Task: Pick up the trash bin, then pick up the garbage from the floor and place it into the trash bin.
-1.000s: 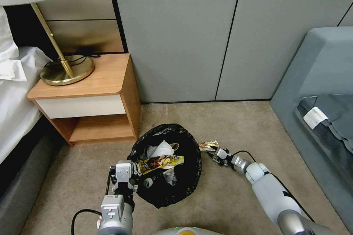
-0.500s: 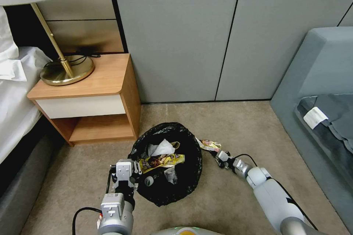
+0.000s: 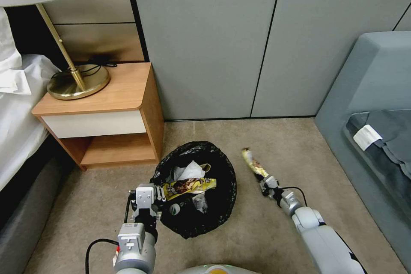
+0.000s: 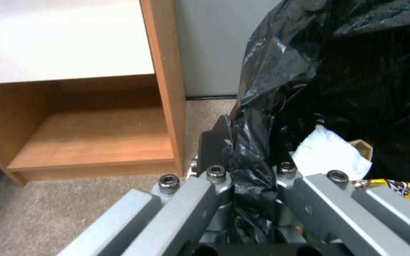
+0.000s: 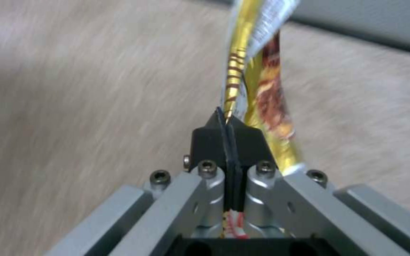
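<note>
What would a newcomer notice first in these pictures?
The trash bin with its black bag is held above the carpet beside the wooden nightstand, litter inside; the left gripper pinches its rim. To its right, the right gripper holds a yellow wrapper above the floor.

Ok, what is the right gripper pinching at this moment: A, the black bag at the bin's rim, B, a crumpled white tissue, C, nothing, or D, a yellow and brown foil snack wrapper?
D: the right gripper is shut on the yellow and brown foil snack wrapper, held above the carpet beside the black-lined trash bin, whose rim the left gripper clamps.
</note>
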